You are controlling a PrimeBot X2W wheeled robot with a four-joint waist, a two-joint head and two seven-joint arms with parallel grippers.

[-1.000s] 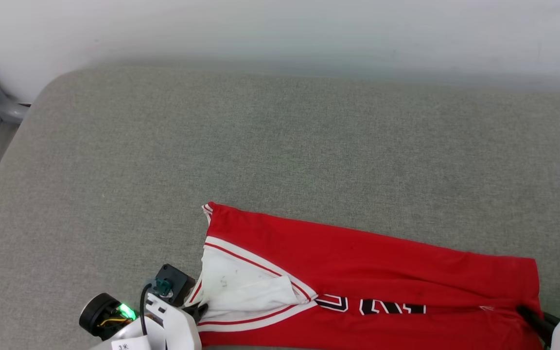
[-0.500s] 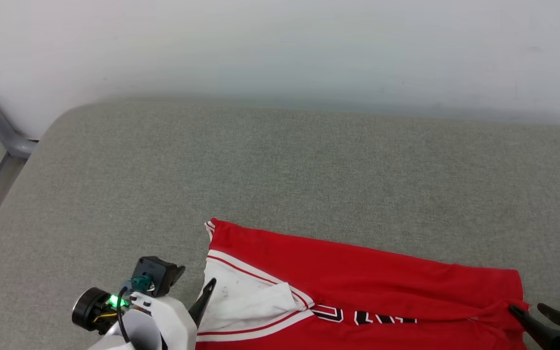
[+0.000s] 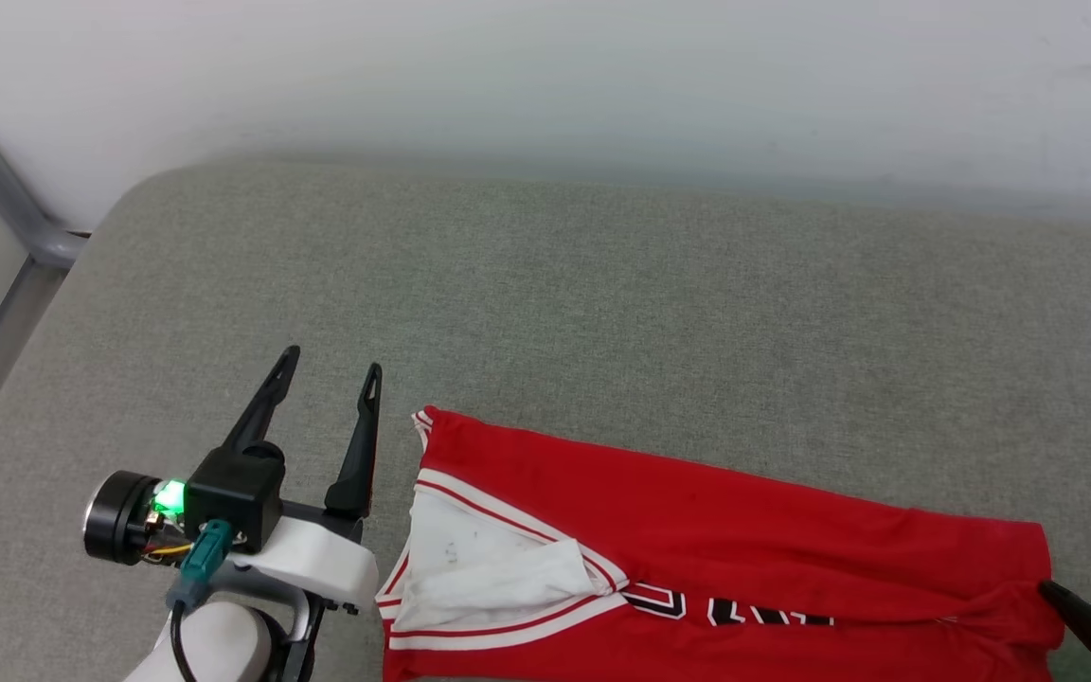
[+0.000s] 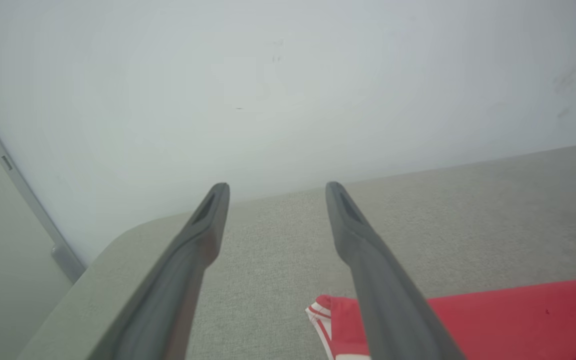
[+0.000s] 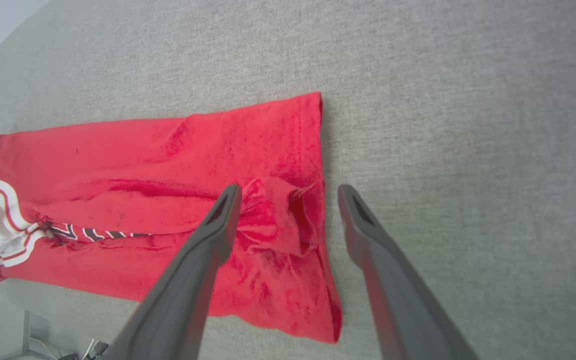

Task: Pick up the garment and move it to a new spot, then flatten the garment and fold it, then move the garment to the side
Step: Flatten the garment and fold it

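Note:
The garment [image 3: 716, 511] is a red jersey folded into a long band, lying flat on the grey cushion [image 3: 545, 303]. Its white sleeve [image 3: 489, 568] with striped trim faces my left arm, and black lettering shows at the fold. My left gripper [image 3: 332, 361] stands open just left of the garment's collar end, touching nothing. In the left wrist view the left gripper [image 4: 276, 187] points at the wall, with the garment [image 4: 508, 320] at lower right. My right gripper [image 3: 1071, 595] is open at the hem end. The right gripper [image 5: 289, 190] hovers over a bunched hem of the garment [image 5: 168, 150].
A white wall [image 3: 545, 76] runs along the cushion's far edge. A grey metal frame [image 3: 6, 208] stands past the cushion's rounded left corner. Bare grey cushion stretches beyond the garment and to its left.
Both grippers have opened and let go of the garment. The left gripper has lifted off the sleeve end and swung out to its left. The head camera has shifted too.

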